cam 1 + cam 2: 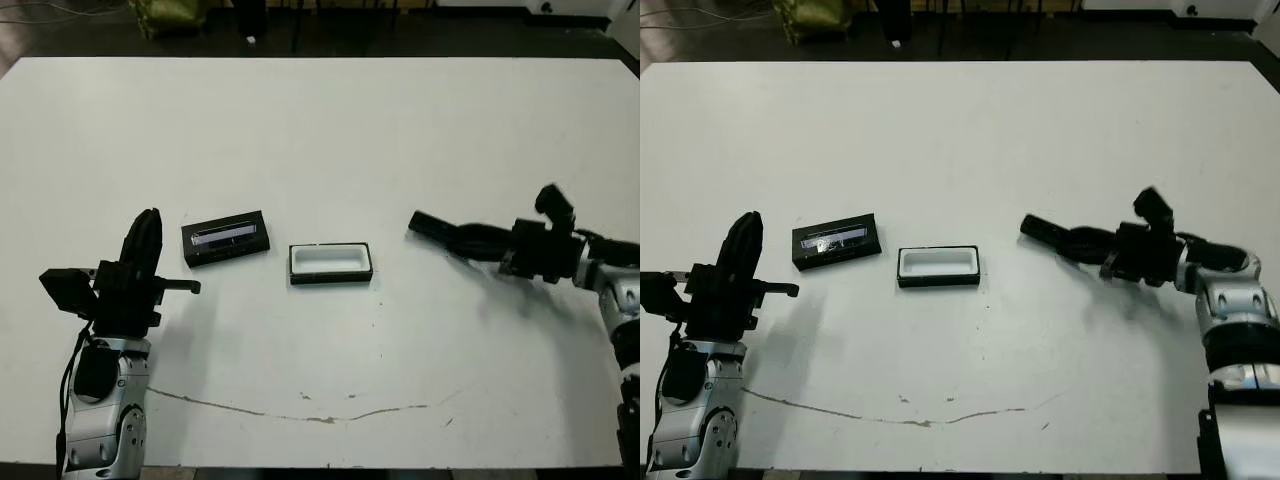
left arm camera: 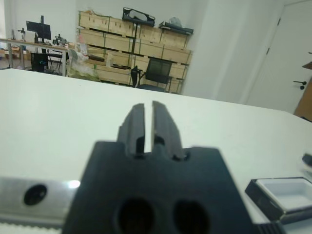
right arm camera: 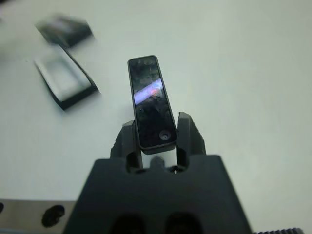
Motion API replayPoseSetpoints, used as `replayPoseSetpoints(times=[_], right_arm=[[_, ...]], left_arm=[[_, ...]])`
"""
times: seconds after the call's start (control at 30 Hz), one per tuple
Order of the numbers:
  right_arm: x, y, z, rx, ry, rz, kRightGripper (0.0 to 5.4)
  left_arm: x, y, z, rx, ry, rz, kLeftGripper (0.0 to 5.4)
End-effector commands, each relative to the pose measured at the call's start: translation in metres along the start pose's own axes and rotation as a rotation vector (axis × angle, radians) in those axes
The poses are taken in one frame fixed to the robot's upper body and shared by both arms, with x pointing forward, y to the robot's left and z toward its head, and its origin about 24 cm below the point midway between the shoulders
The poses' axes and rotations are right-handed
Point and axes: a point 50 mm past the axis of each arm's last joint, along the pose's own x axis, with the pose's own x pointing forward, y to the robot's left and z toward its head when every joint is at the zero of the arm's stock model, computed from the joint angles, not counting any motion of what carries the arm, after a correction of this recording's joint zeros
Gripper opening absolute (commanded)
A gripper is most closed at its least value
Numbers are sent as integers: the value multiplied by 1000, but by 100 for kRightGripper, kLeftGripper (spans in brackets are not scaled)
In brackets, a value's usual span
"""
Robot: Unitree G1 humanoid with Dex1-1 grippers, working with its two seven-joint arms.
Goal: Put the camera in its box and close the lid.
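Gripping the camera (image 3: 151,102) by its near end, the right fingers (image 3: 185,132) clamp either side.

Bright even light, blurred wrist backgrounds.

On your white table (image 1: 970,130) the box (image 1: 938,266) lies near the middle, open, its white lining showing. Just left of it and a little farther away sits the lid (image 1: 836,241), strip up, apart from the box. Your right gripper (image 1: 1040,230) reaches in from the right, holding the camera (image 1: 1036,228) pointed toward the box, well short of it. Your left gripper (image 1: 740,245) stands at the near left, fingers pointing forward and together.
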Motion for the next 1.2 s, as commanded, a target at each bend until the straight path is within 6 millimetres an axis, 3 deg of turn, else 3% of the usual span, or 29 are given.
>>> replayPoseSetpoints(times=[0.03, 0.17, 0.43, 0.73, 1.2], right_arm=[[12, -1, 23, 5, -43, 106, 20], [30, 3, 51, -95, 3, 186, 20], [69, 20, 80, -285, 131, 343, 20], [93, 39, 74, -347, 241, 443, 20], [89, 58, 60, -320, 309, 387, 19]], left_arm=[[-4, 2, -5, 13, 26, 5, 0], [-4, 2, -6, 20, 33, 10, 0], [-5, 0, -7, 9, 31, 9, 0], [-5, -1, -6, 28, 33, 20, 0], [-4, -2, -6, 35, 26, 17, 0]])
